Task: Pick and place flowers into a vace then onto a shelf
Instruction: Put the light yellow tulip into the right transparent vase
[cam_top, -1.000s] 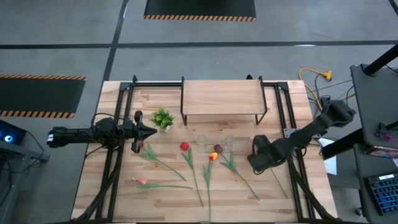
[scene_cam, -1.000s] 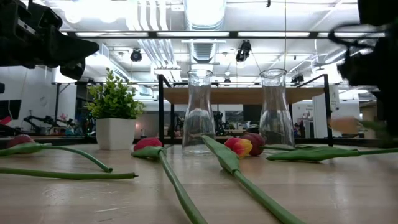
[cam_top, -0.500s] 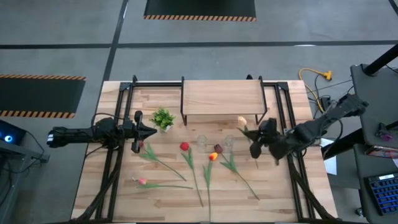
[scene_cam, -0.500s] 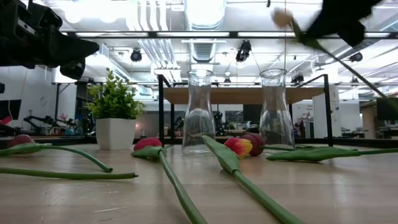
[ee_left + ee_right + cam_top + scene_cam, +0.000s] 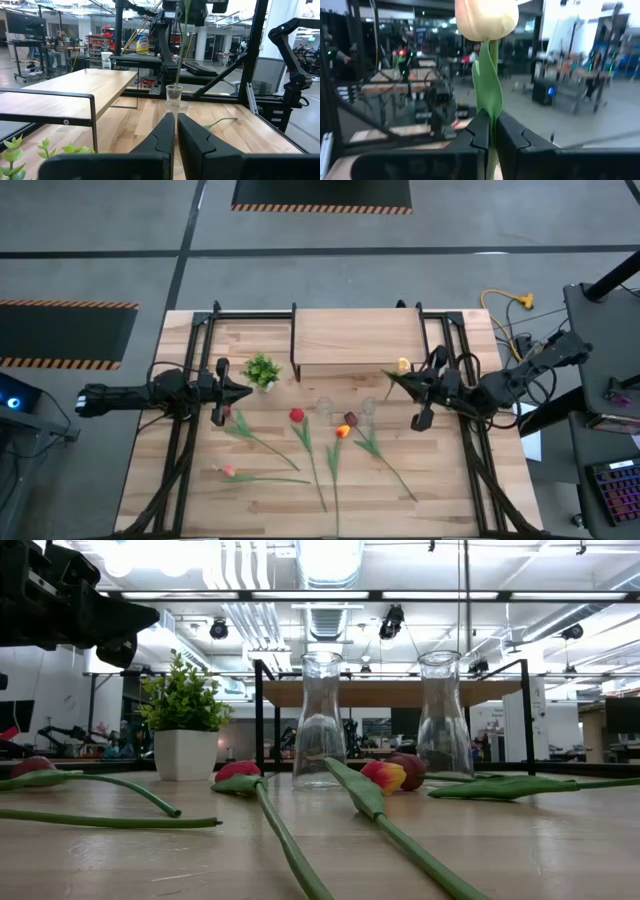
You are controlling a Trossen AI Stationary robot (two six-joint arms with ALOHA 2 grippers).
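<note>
My right gripper (image 5: 418, 387) is raised over the table's right side, near the shelf's (image 5: 355, 337) right end, shut on a cream-headed tulip (image 5: 403, 365). In the right wrist view its head (image 5: 486, 17) stands above the fingers. Other tulips lie flat on the table: red (image 5: 297, 416), maroon (image 5: 351, 419), yellow-orange (image 5: 342, 431), pink (image 5: 228, 471). Two clear glass vases (image 5: 320, 720) (image 5: 443, 715) stand upright in front of the shelf. My left gripper (image 5: 240, 390) waits shut beside the potted plant, above another red tulip (image 5: 226, 412). My right gripper pinches the tulip's stem and a leaf (image 5: 489, 112) between its two fingers, a short way below the head. The fingers come about level from the table's right and lie across the stem. The tulip is lifted clear and roughly upright, its lower stem (image 5: 181, 50) hanging below the gripper.
A small bushy potted plant (image 5: 262, 369) stands near the shelf's left end. Black metal frame rails (image 5: 455, 350) run along both sides of the table. Bare wood lies along the near edge, past the stems.
My right gripper has risen from the table's right side, carrying the tulip up out of the low view, and has moved toward the far edge and the shelf's right end while turning. The tulip, lying on the table before, now hangs clear and upright.
</note>
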